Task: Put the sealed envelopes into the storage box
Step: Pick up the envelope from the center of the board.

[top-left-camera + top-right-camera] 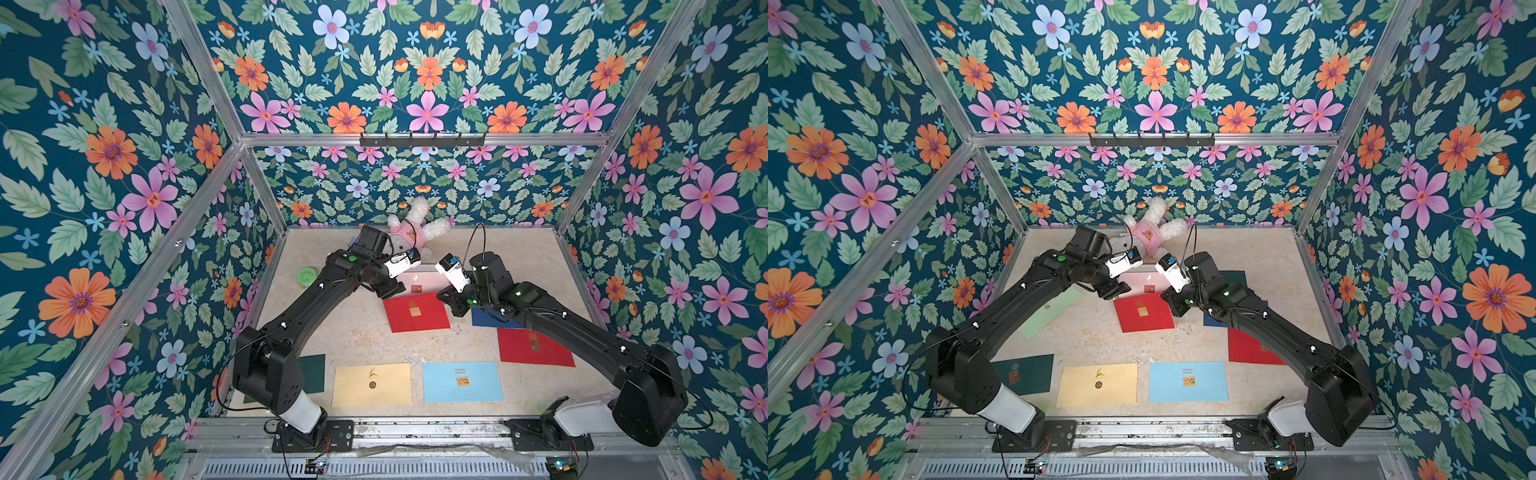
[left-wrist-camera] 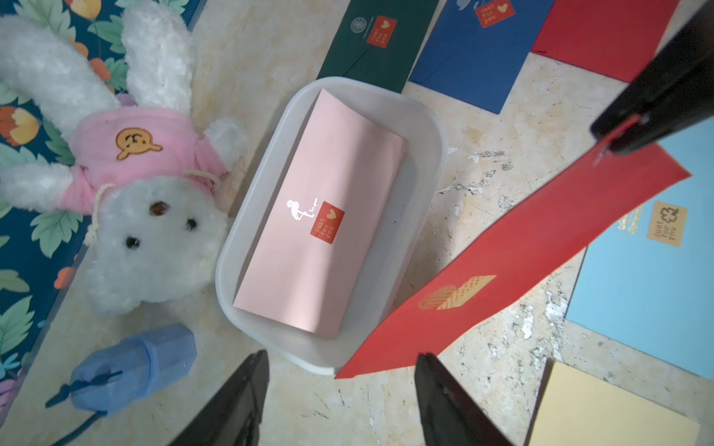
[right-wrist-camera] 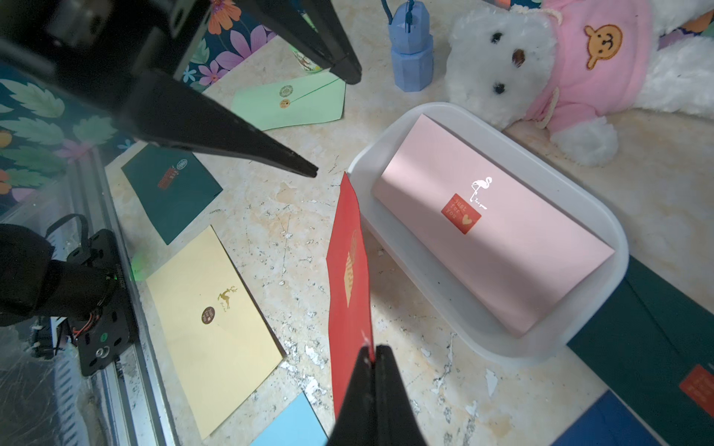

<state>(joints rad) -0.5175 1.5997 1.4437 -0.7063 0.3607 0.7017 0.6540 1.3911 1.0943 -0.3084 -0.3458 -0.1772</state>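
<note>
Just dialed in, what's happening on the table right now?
The right gripper is shut on the edge of a red envelope, lifted beside the storage box. A pink envelope already lies in the box. The left gripper is open, holding nothing, above the box's near rim. Still on the table: a yellow envelope, light blue envelope, second red envelope, navy envelope, light green envelope and two dark green ones.
</note>
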